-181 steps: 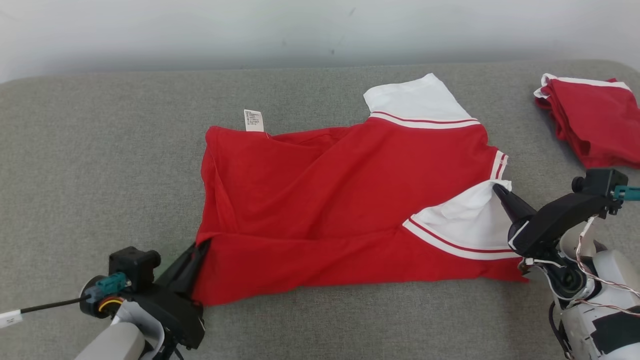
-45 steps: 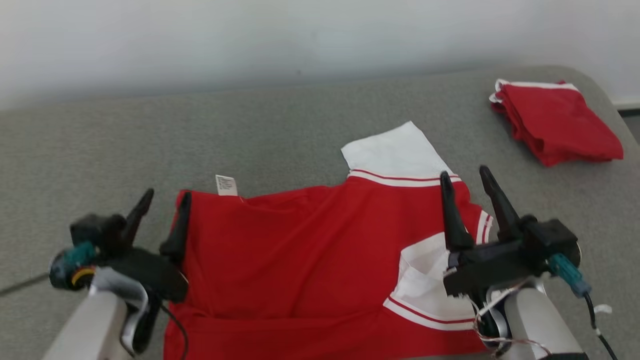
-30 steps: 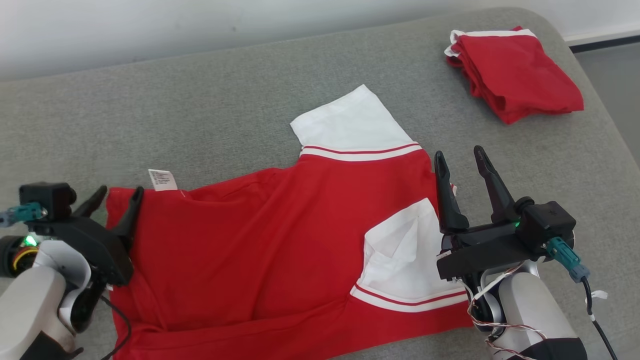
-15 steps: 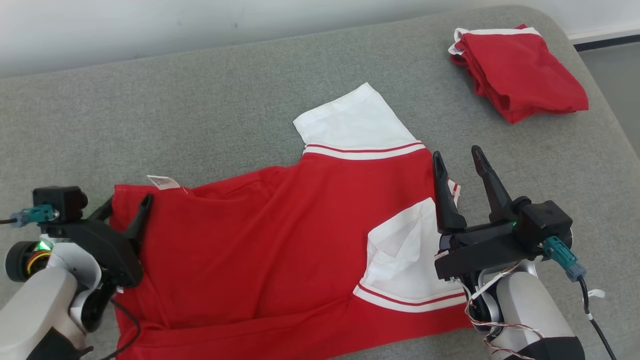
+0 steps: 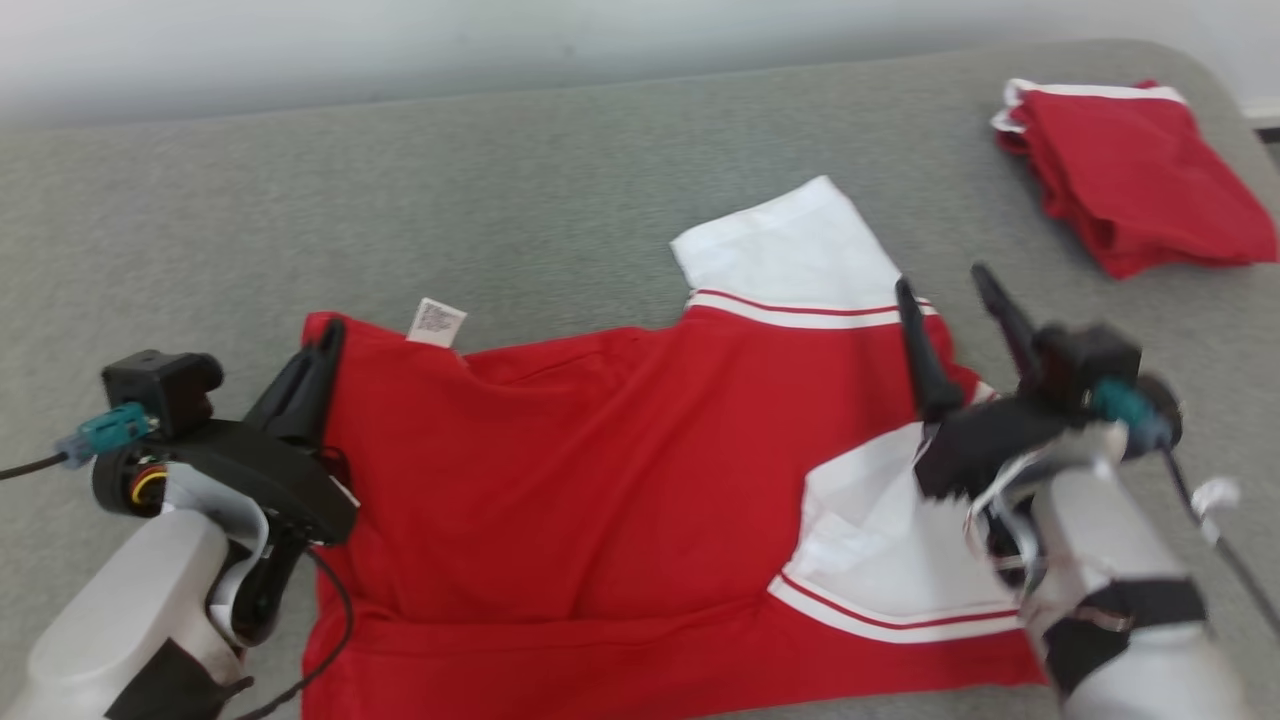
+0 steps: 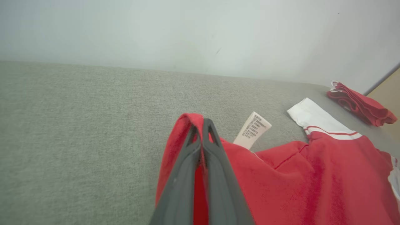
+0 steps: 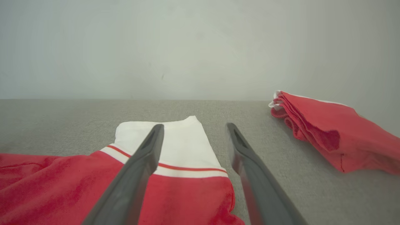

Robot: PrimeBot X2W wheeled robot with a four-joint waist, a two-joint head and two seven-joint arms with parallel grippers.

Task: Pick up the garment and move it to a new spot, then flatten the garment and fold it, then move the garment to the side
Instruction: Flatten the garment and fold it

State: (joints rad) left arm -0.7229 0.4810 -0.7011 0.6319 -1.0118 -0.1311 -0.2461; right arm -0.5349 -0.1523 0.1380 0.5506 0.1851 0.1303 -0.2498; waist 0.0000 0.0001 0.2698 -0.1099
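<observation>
Left pincer: clenched on the garment's corner at about 10 o'clock of the cloth, with red fabric pinched between its two dark fingers.
Care label: a small white tag at the garment's 11 o'clock edge, just beside the left pincer's tips, lying out on the grey cover.
Garment: a red shirt with white sleeves, spread but rumpled across the middle of the table; its near edge, at 6 o'clock, is turned over in a long ridge.
Table: covered in grey fabric, with a pale wall behind it at 12 o'clock.
Far sleeve: white with a red stripe, lying flat and pointing toward 1 o'clock.
Near sleeve: white and creased, at the garment's 4 o'clock, just beside the right arm.
Right pincer: released and gripping nothing, its fingers spread and pointing to 12 o'clock above the garment's 3 o'clock edge.
Folded pile: red cloth with white trim at the table's 2 o'clock corner, well apart from the garment.
</observation>
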